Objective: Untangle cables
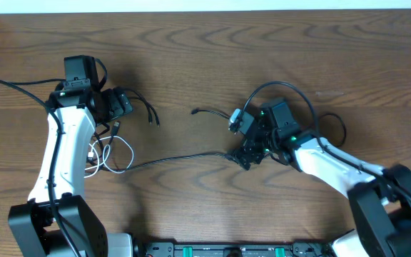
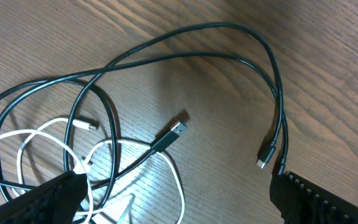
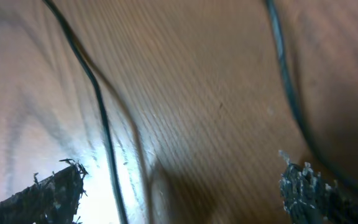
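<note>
Left side, closest in: your left gripper (image 2: 176,186) stands wide open. Its fingers (image 2: 48,200) sit at the bottom corners of the wrist view and grip nothing. Directly under it the white cable (image 2: 17,142) lies in loose loops on the table (image 2: 328,56), and a black cable with a flat silver plug (image 2: 178,130) crosses those loops. A little farther out, a pair of black strands (image 2: 229,28) arcs away and comes back down beside the right-hand finger, one of them ending in a small plug (image 2: 264,160).

Right side: your right gripper (image 3: 179,186) is also spread fully and holds nothing. The wrist view is blurred, but a thin black cord (image 3: 98,106) lies flat on the wood between the fingers, nearer the left-hand one, and a second cord (image 3: 284,81) passes on the right.

From overhead, a long black cable (image 1: 177,158) runs across the middle of the table — from the white loops beside the left arm to the spot under the right gripper. Beyond it, a short black lead (image 1: 212,113) lies near the right wrist, and two black plug ends (image 1: 152,118) rest just beside the left gripper.
</note>
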You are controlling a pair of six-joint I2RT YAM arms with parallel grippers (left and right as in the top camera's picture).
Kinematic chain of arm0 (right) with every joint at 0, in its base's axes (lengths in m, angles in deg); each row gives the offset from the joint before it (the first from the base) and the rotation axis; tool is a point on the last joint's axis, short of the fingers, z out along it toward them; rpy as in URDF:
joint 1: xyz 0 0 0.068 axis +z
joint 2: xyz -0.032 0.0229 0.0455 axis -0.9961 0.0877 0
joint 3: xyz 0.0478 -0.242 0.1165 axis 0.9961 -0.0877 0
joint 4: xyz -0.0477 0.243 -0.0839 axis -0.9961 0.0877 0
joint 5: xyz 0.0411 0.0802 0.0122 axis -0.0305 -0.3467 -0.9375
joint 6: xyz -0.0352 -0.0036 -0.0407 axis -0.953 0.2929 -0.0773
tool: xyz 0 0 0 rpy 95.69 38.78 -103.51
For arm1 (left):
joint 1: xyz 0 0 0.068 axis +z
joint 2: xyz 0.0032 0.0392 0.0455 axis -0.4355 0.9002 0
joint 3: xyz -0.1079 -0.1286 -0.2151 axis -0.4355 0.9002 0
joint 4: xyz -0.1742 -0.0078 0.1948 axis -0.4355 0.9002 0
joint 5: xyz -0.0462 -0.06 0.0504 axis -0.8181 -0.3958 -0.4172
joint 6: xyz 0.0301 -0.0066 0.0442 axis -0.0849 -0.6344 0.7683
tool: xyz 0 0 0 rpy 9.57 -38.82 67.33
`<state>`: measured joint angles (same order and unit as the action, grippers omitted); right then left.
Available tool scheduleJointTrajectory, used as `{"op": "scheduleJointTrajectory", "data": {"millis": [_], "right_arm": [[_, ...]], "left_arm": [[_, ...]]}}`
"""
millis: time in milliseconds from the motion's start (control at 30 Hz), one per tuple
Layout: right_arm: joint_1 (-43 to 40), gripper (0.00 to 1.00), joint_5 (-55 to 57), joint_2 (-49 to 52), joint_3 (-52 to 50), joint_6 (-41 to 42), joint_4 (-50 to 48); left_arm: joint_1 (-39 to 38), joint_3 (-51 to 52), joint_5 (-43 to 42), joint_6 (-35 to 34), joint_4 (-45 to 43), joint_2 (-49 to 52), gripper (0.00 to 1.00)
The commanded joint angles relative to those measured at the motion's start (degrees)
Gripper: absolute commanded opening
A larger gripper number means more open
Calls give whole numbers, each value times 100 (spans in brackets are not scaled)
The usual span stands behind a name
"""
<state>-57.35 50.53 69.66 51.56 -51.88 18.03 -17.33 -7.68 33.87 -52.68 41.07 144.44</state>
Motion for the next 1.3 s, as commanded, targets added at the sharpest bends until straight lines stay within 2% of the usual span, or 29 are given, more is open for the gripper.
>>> {"op": "scheduleJointTrajectory", "data": {"millis": [0, 167, 333, 567, 667, 700, 833, 867, 900, 1067, 1267], "right_arm": [[57, 99, 55, 280, 39, 7, -13], [61, 99, 55, 494, 39, -22, 20], [79, 99, -378, 542, 37, -479, 127], [321, 94, -459, 542, 28, -1141, 393], [422, 81, -435, 542, 22, -1604, 603], [455, 62, -365, 542, 20, -1803, 643], [470, 26, -212, 542, 20, -1845, 638], [470, 8, -195, 544, 20, -1845, 634], [470, 1, -181, 542, 20, -1843, 614], [448, 1, 511, 492, 57, -1685, 573], [264, 1, 2057, -304, 345, -195, 765]], "left_arm": [[-7, 35, -11, 11, 11, -116, 98], [-7, 35, -11, 11, 9, -116, 98], [-7, 35, -11, 11, 9, -116, 98], [-7, 35, -11, 11, 11, -116, 98], [-7, 35, -11, 11, 9, -116, 98], [-7, 35, -11, 11, 11, -116, 98], [-7, 35, -11, 11, 9, -116, 98], [-7, 35, -11, 11, 9, -116, 98], [-7, 35, -11, 11, 11, -116, 98], [-7, 35, -11, 11, 9, -116, 98], [-7, 35, -11, 11, 9, -116, 98]]}}
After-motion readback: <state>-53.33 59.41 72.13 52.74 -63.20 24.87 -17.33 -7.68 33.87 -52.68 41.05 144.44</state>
